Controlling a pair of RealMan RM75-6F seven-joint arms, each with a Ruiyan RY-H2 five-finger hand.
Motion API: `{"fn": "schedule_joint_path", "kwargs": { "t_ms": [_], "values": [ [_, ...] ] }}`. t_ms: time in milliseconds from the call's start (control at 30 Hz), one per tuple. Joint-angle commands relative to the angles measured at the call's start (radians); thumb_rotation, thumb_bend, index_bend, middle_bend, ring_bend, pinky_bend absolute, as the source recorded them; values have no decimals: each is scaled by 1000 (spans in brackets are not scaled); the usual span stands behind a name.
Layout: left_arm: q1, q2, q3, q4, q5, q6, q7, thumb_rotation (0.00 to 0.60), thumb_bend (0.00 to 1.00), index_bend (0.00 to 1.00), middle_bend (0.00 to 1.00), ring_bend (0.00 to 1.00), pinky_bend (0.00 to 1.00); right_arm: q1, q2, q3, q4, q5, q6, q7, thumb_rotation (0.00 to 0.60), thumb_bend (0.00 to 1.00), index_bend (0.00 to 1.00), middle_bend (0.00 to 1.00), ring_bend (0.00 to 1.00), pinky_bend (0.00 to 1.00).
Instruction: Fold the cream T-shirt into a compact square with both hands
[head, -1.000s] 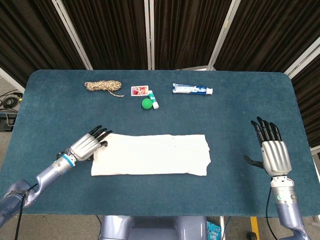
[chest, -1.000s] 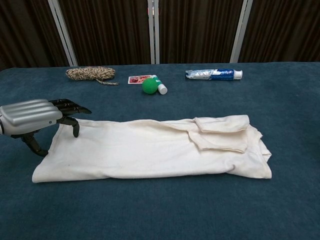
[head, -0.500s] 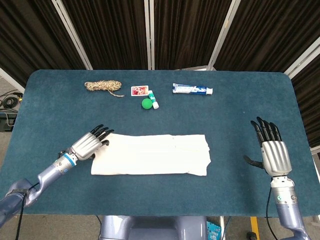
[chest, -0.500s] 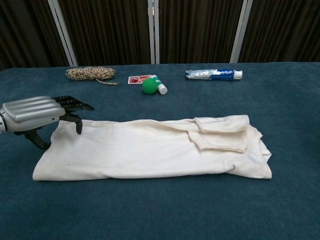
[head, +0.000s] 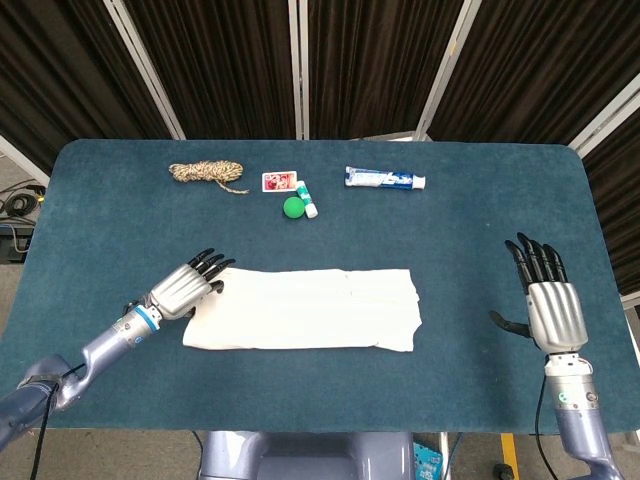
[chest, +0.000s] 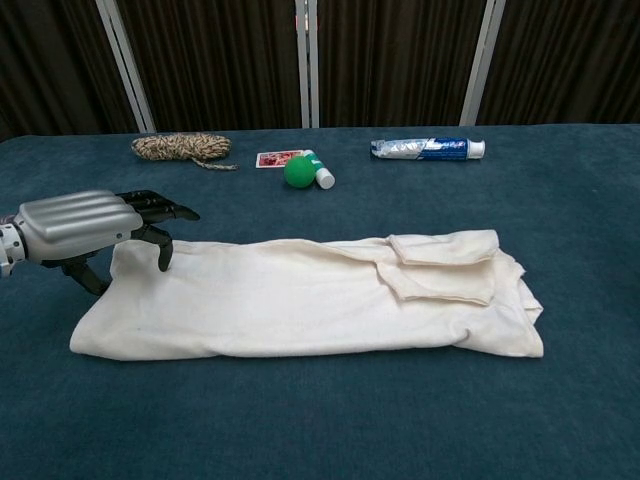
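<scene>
Chest view shows the left hand (chest: 85, 225) at the left end of the cream T-shirt (chest: 300, 295), with a thumb and a finger pinching the cloth's top corner there while the other fingers stick out straight. The shirt lies in a long flat strip in the middle of the blue table (head: 480, 250), and it looks soft, light and floppy, so it will likely bend and slide easily and is best held by its end corners. Far to the right, well away from the shirt, the right hand (head: 550, 305) holds nothing and its fingers are spread.
</scene>
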Motion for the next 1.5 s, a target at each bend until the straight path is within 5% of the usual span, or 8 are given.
{"fn": "schedule_joint_path", "kwargs": {
  "t_ms": [33, 567, 933, 1500],
  "values": [
    [-4, -1, -1, -3, -6, -10, 2, 600, 443, 458, 0, 0, 0, -1, 1, 1, -1, -2, 0, 1, 600, 0, 0, 0, 0, 0],
    [-14, -21, -3, 13, -19, -24, -4, 600, 447, 724, 0, 0, 0, -6, 3, 4, -6, -11, 3, 1, 600, 0, 0, 0, 0, 0],
    [-11, -18, -1, 15, -25, -17, -7, 600, 577, 833, 0, 0, 0, -7, 4, 5, -7, -14, 0, 1, 600, 0, 0, 0, 0, 0],
    [59, 79, 27, 33, -37, 40, -66, 600, 577, 844, 0, 0, 0, -6, 0, 3, -9, -22, -6, -3, 600, 0, 0, 0, 0, 0]
  ]
}}
